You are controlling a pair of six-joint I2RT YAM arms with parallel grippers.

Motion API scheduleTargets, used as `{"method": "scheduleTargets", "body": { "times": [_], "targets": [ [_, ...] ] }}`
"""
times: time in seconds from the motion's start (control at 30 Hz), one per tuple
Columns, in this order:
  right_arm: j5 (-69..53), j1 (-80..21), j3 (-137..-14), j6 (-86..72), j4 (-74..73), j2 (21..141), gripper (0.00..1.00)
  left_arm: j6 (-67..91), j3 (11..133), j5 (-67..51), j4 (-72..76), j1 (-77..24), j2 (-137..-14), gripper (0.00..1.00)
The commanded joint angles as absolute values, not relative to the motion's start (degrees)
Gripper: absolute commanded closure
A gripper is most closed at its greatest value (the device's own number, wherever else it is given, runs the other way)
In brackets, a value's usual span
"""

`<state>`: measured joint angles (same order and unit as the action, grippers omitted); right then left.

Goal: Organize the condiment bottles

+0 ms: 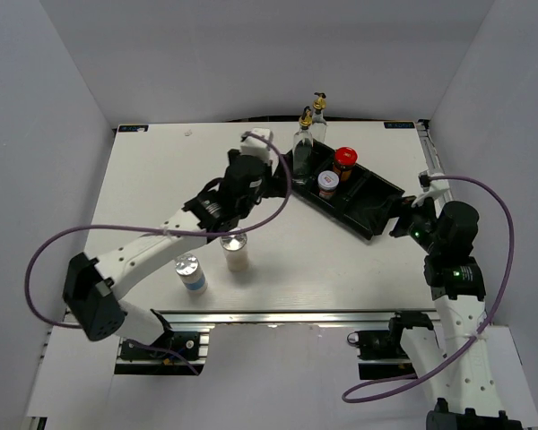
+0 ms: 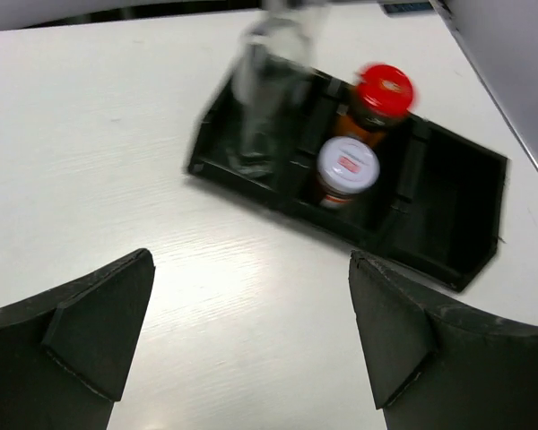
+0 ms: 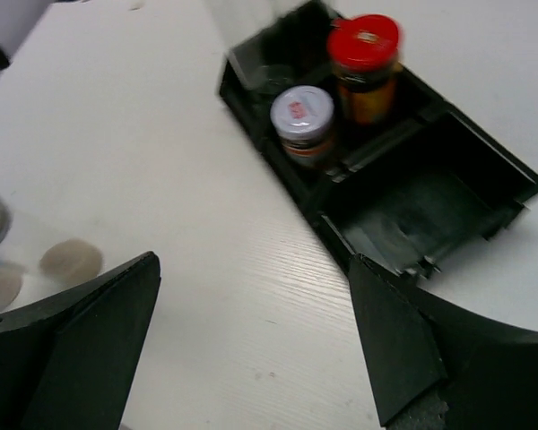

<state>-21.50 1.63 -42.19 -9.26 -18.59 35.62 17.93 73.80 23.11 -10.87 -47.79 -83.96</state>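
Clearly the left tool [image 2: 249, 296] is spread wide with nothing between its fingers. It is held above the table [image 2: 90, 134] and faces the near wall of the tray [image 2: 278, 193]. Its arm reaches long and diagonal from the near left corner to the tray's left end. The right tool [image 3: 251, 305] is spread too, with nothing in it, and its arm is folded short by the tray's right end.

In the tray, the white-lid jar [image 1: 328, 182] and red-lid jar [image 1: 344, 161] stand upright in the middle compartment, the red one farther back. Two bottles [image 1: 303, 136] with gold pourers stand at the left end; whether the rear one is inside the tray I cannot tell.

Both wrist views blur the glass and crop the pourers, so only the top view shows them whole. It alone shows both shakers [image 1: 190, 273] sharply. They stand upright on the table, well apart from the tray, one with its cap partly hidden by the left arm.
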Motion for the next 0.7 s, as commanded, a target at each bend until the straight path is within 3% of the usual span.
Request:
{"method": "scheduleTargets", "body": {
  "times": [0.0,0.1,0.2,0.23,0.37,0.67],
  "targets": [
    [-32.8,-2.3,-42.1,-5.6,-13.2,35.4,0.11,22.4,69.1,37.8,-13.4,-45.5,-77.4,0.02],
    [-32.0,-10.1,-41.0,-5.0,-9.7,36.6,0.11,28.1,65.3,35.4,-16.7,-38.6,-75.5,0.02],
    [-21.7,-24.7,-41.4,-2.6,-7.9,42.5,0.11,31.4,62.2,35.9,-17.1,-33.9,-72.5,0.02],
    [-16.8,-32.4,-42.6,-1.7,-7.6,47.2,0.11,32.6,60.7,37.2,-17.6,-33.5,-70.9,0.02],
    [-12.7,-45.7,-46.3,5.5,-4.7,59.1,0.1,34.5,58.0,41.7,-19.5,-31.3,-67.2,0.02],
    [-15.1,-53.3,-57.4,11.4,2.0,84.3,0.11,40.2,50.2,45.7,-24.2,-24.5,-56.7,0.02]
  ]
}}
